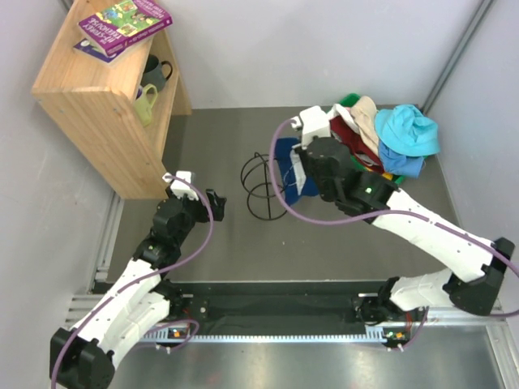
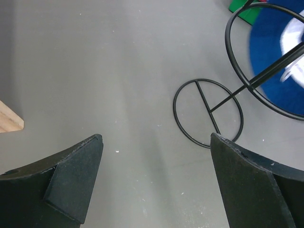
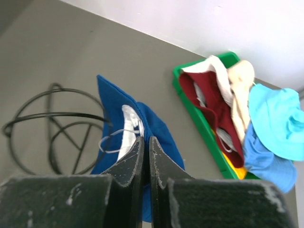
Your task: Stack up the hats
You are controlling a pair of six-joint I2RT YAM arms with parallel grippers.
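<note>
Soft cloth hats (image 1: 389,138), glossy plastic tray (image 3: 210,130), black wire stand (image 2: 208,110) — matt grey table (image 2: 95,71)

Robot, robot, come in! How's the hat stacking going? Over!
Left jaws open, empty. Right jaws shut on blue hat. Other hats piled on green tray. Wire stand beside blue hat.

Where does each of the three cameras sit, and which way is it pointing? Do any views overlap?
Top: fixed above and behind the arms, looking down on the table; both arms show.
Left wrist: on the left arm, looking down at the wire stand; the open left gripper frames it.
Right wrist: on the right arm, looking toward the green tray of hats; the right gripper, shut on the blue hat, shows.
Shared: all three see the wire stand and blue hat.
</note>
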